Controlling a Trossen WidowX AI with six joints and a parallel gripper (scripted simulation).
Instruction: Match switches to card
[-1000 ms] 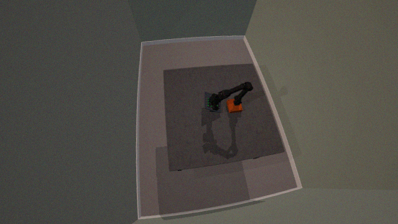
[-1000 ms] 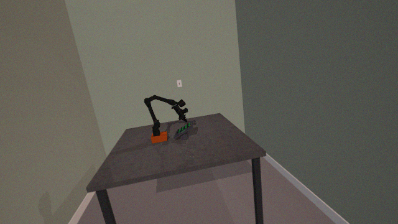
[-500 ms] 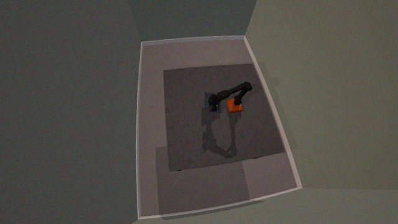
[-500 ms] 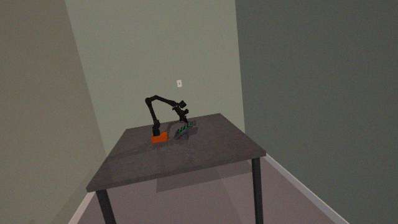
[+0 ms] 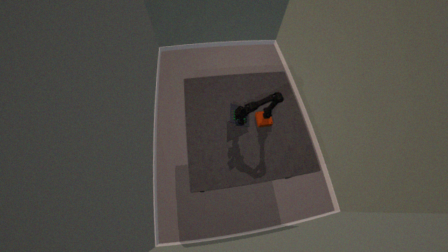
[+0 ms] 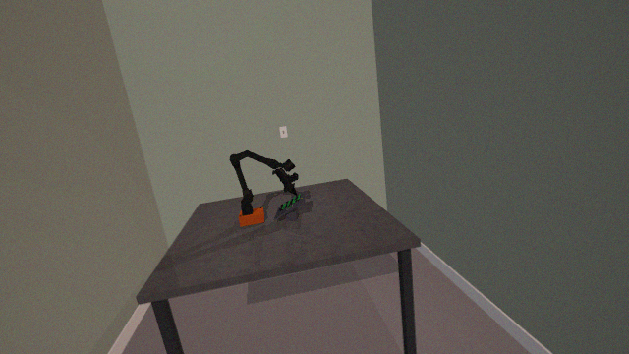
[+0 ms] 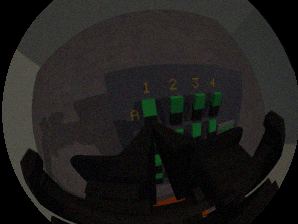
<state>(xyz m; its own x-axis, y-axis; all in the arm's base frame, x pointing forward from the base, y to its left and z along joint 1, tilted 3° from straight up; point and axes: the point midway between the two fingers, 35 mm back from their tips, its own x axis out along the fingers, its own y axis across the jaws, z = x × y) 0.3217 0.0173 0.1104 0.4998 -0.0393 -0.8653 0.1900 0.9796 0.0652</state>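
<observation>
One arm [image 6: 256, 162] stands on one orange base [image 6: 252, 217] on the dark bench [image 6: 319, 241]. One switch panel [image 7: 176, 106] lies on the bench just beside the base, on the side away from the wall. In the wrist view the panel carries the column numbers 1, 2, 3 and 4, and one row letter, A, to the left of them. Four green halves [image 7: 176, 103] show in row A. Nearer than row A at least three more green patches can be counted; the rest of this row is hidden behind the gripper [image 7: 158, 169]. The fingers are fully closed together, with nothing between them, and they form one narrow tip that points at the panel below column 1. If the tip touches a switch I cannot tell.

The card cannot be found with certainty in any view; a pale patch at the right edge of the panel is too small to read. In the top view the arm covers most of the panel, and only a few green dots show beside it.
</observation>
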